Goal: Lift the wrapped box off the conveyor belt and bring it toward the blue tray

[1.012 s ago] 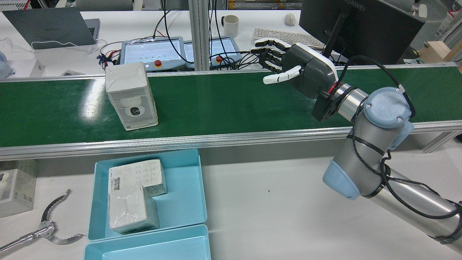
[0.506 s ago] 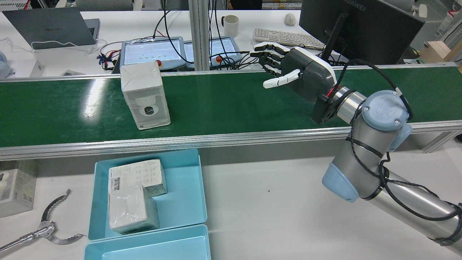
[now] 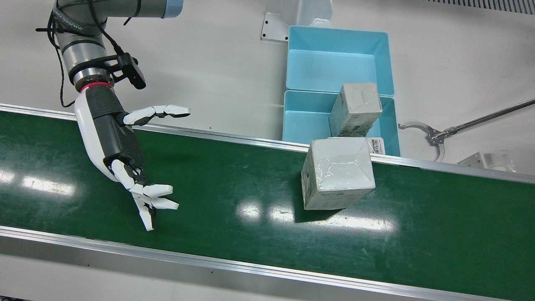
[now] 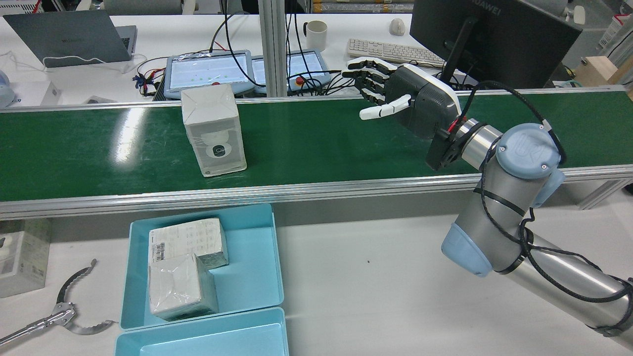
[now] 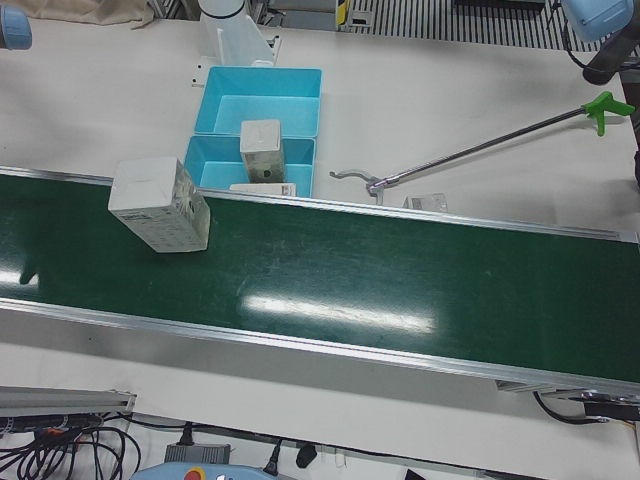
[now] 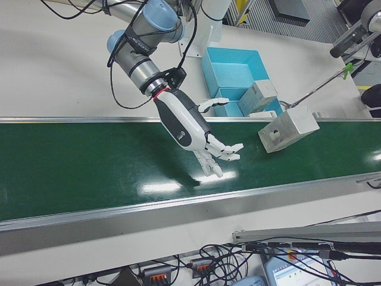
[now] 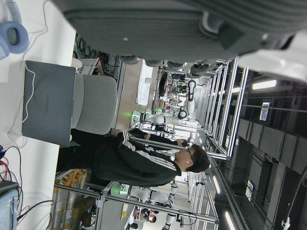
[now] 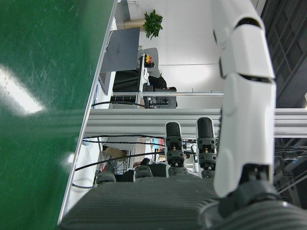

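Note:
The wrapped box (image 4: 213,128) stands upright on the green conveyor belt (image 4: 346,143), grey-white under clear film. It also shows in the front view (image 3: 338,173), left-front view (image 5: 158,203) and right-front view (image 6: 287,131). My right hand (image 4: 405,99) hovers over the belt well to the box's right, open, fingers spread, holding nothing; it also shows in the front view (image 3: 121,146) and right-front view (image 6: 190,125). The blue tray (image 4: 247,267) sits below the belt's near edge and holds two wrapped boxes (image 4: 183,287). My left hand (image 7: 182,28) is out of the rear view.
A second blue tray (image 4: 207,341) adjoins the first. A long grabber tool (image 4: 59,311) and a spare box (image 4: 20,257) lie on the table at the left. Teach pendants (image 4: 207,69), a keyboard and a monitor (image 4: 494,34) stand behind the belt.
The wrapped box has travelled to the right along the belt, toward my right hand. The right hand has barely moved and stays open.

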`<state>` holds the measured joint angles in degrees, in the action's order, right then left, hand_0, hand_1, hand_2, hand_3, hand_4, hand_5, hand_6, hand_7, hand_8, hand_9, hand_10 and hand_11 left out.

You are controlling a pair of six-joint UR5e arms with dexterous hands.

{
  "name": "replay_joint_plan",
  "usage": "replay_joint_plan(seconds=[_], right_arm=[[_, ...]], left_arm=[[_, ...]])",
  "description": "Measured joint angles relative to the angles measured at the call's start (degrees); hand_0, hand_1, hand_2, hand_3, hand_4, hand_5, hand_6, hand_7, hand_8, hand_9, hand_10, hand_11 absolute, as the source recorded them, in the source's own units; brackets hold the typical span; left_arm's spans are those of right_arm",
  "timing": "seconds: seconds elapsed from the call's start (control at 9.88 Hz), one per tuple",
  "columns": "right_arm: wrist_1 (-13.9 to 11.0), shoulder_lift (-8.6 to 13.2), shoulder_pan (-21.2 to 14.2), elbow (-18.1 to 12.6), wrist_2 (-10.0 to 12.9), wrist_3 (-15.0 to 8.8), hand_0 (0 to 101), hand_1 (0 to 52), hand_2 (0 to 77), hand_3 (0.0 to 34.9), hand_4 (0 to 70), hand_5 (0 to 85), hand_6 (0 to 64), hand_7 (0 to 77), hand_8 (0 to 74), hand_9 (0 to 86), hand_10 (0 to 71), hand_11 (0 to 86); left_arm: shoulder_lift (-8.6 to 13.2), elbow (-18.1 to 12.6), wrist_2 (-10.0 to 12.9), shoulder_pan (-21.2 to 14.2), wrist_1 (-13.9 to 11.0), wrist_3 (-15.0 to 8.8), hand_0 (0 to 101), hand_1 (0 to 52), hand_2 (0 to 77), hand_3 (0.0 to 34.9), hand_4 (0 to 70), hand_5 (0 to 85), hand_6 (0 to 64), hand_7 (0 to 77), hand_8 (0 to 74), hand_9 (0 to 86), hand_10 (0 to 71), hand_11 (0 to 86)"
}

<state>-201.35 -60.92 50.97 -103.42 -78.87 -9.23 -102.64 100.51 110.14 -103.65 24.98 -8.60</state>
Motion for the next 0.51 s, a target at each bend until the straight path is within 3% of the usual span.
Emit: replay_joint_plan(seconds=[0.51], right_arm=[[0.0,0.0,-1.0,0.0,0.1,-0.9,48,14.7,18.0,17.2,9.3,31.6,3.8,22.4,0.0,5.4,0.0,1.1]], left_arm=[[0.0,0.0,0.0,0.0,0.0,0.0,0,0.0,0.5,0.0,0.0,1.1,0.0,0.0,0.0,0.0,0.5,0.0]])
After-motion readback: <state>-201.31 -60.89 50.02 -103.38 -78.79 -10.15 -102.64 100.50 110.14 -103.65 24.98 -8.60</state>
